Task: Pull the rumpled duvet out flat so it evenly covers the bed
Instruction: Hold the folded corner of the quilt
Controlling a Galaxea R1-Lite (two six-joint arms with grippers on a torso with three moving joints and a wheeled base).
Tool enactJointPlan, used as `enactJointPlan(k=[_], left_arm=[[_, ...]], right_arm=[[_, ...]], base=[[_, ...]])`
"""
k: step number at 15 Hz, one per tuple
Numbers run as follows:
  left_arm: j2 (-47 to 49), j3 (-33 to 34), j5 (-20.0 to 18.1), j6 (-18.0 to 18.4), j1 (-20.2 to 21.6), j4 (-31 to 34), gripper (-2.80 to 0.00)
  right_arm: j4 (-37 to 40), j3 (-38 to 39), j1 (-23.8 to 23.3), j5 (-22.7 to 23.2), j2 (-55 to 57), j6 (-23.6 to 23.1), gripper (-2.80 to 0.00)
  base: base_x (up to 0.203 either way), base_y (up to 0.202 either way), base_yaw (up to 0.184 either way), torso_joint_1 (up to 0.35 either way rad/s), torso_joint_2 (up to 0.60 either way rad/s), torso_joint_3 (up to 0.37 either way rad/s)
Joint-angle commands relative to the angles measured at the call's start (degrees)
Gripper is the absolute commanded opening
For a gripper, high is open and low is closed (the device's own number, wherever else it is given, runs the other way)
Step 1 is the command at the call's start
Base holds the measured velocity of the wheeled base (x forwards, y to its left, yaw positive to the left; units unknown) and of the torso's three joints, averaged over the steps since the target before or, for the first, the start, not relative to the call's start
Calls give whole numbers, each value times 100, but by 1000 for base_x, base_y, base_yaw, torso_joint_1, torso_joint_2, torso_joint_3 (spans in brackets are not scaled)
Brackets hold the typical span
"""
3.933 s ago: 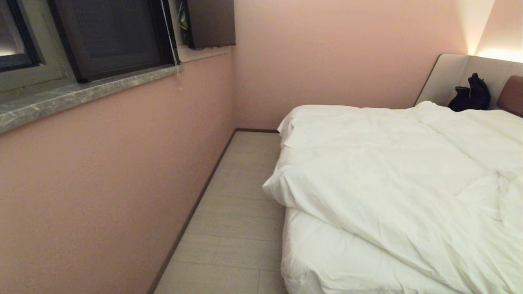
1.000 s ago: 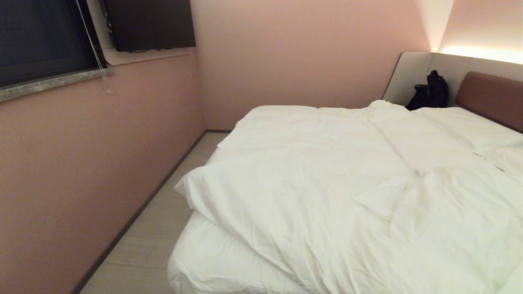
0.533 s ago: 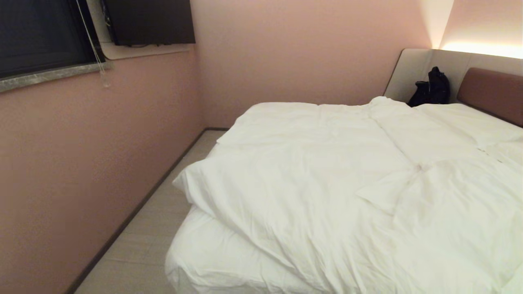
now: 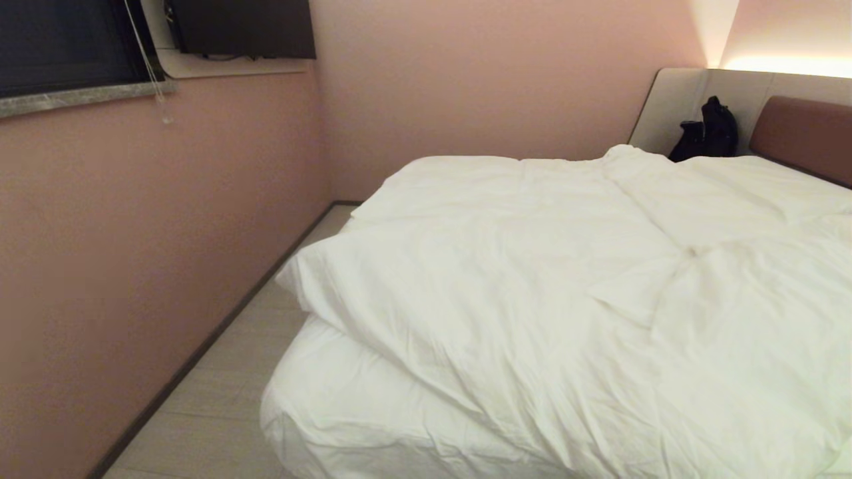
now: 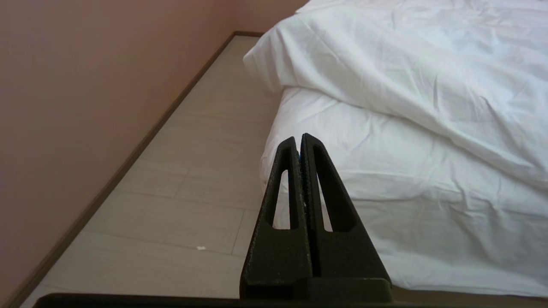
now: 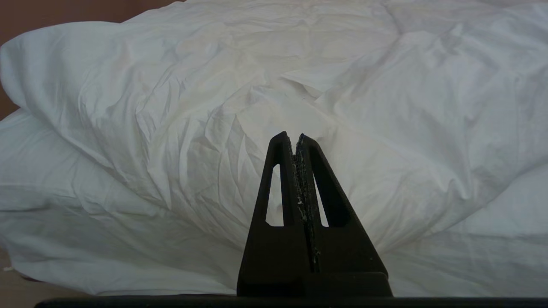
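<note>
Lying bunched askew on the bed [image 4: 346, 406], the duvet [image 4: 532, 299] leaves its near corner bare; left gripper [image 5: 300, 137] and right gripper [image 6: 292, 136], closed and empty, have grasped nothing yet.

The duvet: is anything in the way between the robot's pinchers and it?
Nothing visible. The right gripper, shut, points straight at the rumpled duvet with only open air between. The left gripper, also shut, faces the bed corner below the duvet's edge.
</note>
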Motion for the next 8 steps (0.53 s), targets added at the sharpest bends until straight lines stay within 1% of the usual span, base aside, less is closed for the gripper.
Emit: enactJointPlan(k=[1,8], left_arm=[[0,0,0,6,0,-2,-280],[0,-5,-9,41,0,7,-280]], right_arm=[[-5,0,0,0,7,4,-280],[-5,0,0,0,7,4,-280]], base=[[0,0,0,-32,85,65],[0,0,0,-4,12,8]])
